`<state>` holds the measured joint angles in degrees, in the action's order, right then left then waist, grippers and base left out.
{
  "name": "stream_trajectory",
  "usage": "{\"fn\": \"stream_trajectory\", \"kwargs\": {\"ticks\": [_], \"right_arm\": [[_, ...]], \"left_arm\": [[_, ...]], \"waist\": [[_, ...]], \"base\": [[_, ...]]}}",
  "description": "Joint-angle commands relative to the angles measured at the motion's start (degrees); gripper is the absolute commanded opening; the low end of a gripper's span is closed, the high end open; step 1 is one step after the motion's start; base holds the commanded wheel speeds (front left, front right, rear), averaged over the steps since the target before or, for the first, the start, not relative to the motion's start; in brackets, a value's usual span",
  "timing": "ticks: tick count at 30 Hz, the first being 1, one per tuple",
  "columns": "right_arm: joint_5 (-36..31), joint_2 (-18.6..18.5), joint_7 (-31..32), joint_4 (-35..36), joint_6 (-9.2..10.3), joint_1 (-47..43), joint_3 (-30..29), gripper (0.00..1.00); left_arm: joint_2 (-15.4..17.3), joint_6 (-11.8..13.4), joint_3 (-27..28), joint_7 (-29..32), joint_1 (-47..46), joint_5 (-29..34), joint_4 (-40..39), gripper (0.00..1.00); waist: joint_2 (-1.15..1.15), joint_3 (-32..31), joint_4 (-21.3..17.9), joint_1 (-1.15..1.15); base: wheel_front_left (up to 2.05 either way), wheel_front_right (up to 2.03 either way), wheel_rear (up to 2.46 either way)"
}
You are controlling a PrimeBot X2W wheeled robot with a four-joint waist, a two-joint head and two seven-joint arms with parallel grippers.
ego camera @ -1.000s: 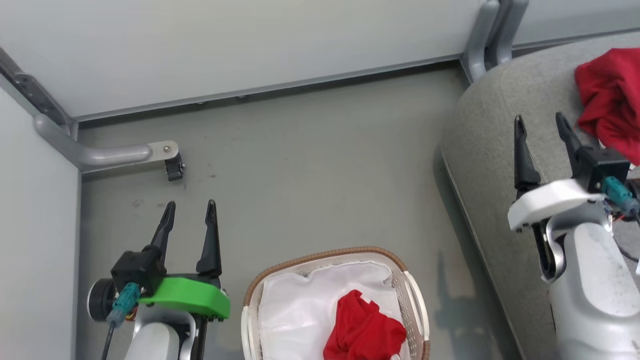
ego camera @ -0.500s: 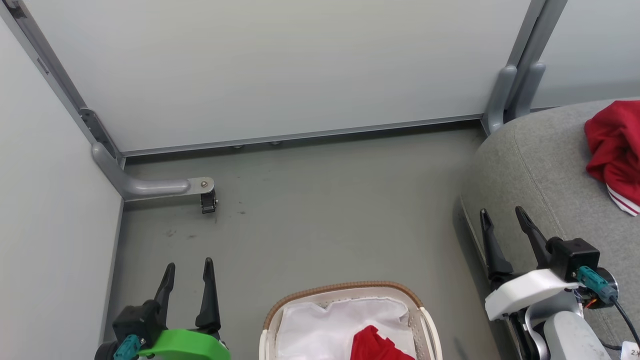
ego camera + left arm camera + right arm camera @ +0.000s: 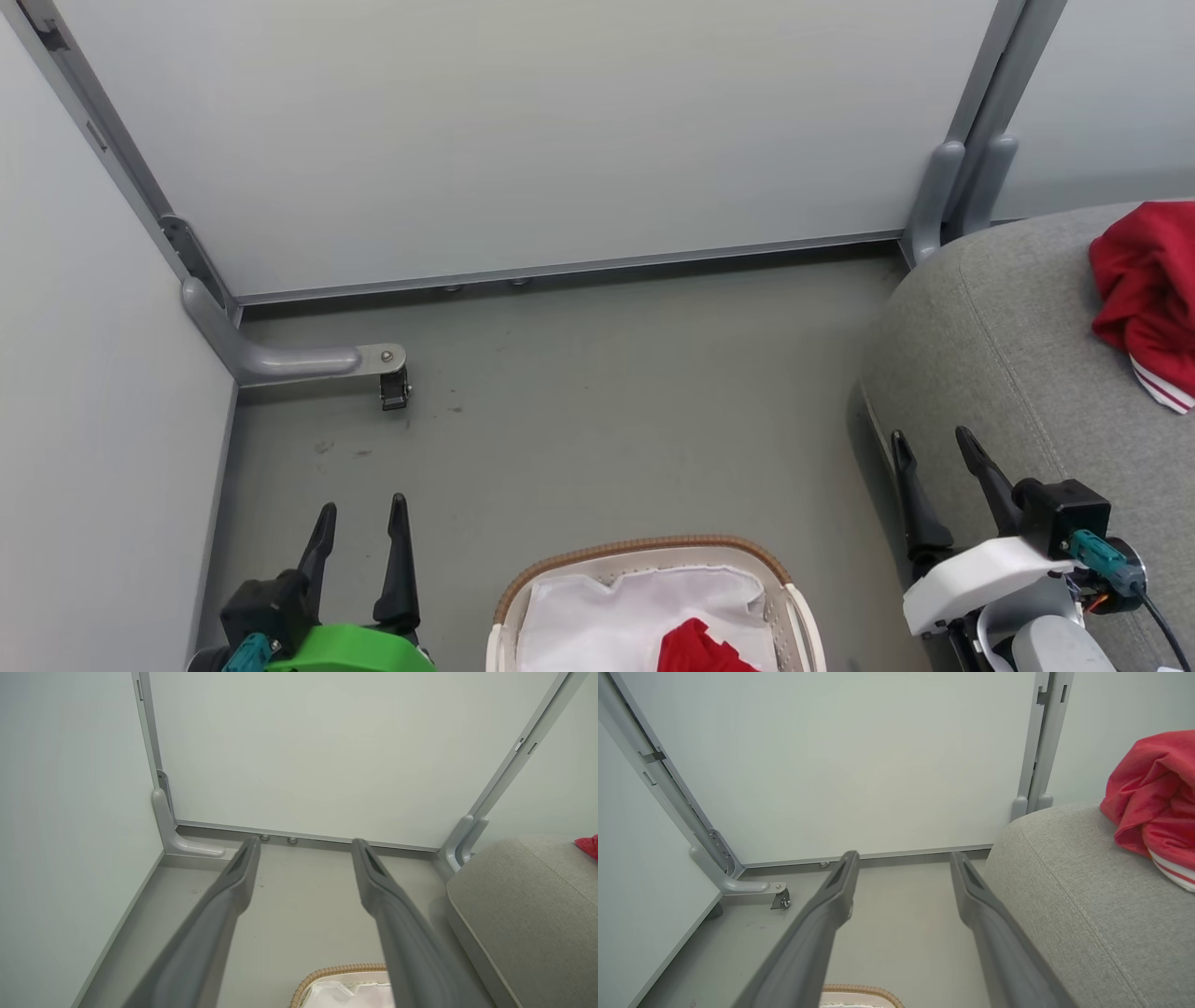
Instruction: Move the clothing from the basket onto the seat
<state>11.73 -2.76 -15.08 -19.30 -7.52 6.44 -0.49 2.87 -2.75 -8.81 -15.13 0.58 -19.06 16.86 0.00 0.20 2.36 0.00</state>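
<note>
Where the walls meet: pale, flat partition panels (image 3: pixel 560 140) w/ grey metal posts (image 3: pixel 971 177) form a corner across the top & left of the head view, standing on the floor.
Floor: dull grey smooth floor (image 3: pixel 607 420) w/ a few dark scuffs, lying betw. panels, seat & basket.
Seat: large light grey fabric-upholstered sofa seat (image 3: pixel 1008 373) w/ rounded edge & stitched seam, at right of head view; its corner is near the right-hand posts.
Basket: oval white perforated plastic basket (image 3: pixel 644 544) w/ brown woven rim, bottom centre of head view, cut by the frame edge. It sits on the floor betw. the two arms, apart from the seat.
Lining: plain white crumpled cloth lining (image 3: pixel 588 616) inside the basket.
On seat: bright red soft fabric clothing (image 3: pixel 1144 280), bunched, lies on top of the seat at far right; white striped trim at its lower edge.
In basket: second red piece (image 3: pixel 695 651) on the lining, toward the basket's right side, mostly cut off by the frame edge.
L arm: left gripper (image 3: pixel 363 504), two long dark fingers apart, nothing betw. them, over bare floor left of the basket; green plastic mount (image 3: pixel 345 649) at its base.
R arm: right gripper (image 3: pixel 930 433), fingers apart & empty, just beside the seat's rounded edge, right of the basket, well apart from the clothing; white plastic mount (image 3: pixel 971 583) at its base.
Caster: small black caster wheel (image 3: pixel 394 394) under a grey metal foot at the left panel's base.
</note>
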Motion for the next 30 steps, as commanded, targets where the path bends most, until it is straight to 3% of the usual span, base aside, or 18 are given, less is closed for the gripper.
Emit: {"fn": "stream_trajectory", "kwargs": {"ticks": [1,30], "right_arm": [[0.0,-0.2,-0.1,-0.3,0.06,-0.5,0.1,1.0],[-1.3,-0.2,-0.1,0.0,0.06,-0.6,0.6,1.0]], "left_arm": [[0.0,0.0,0.1,0.0,-0.2,-0.3,0.1,1.0],[0.0,-0.6,-1.0,0.0,-0.5,0.5,0.1,1.0]], "waist": [[0.0,-0.1,0.0,0.0],[0.0,-0.4,-0.4,0.0]], "base": [[0.0,0.0,0.0],[0.0,0.0,0.0]]}}
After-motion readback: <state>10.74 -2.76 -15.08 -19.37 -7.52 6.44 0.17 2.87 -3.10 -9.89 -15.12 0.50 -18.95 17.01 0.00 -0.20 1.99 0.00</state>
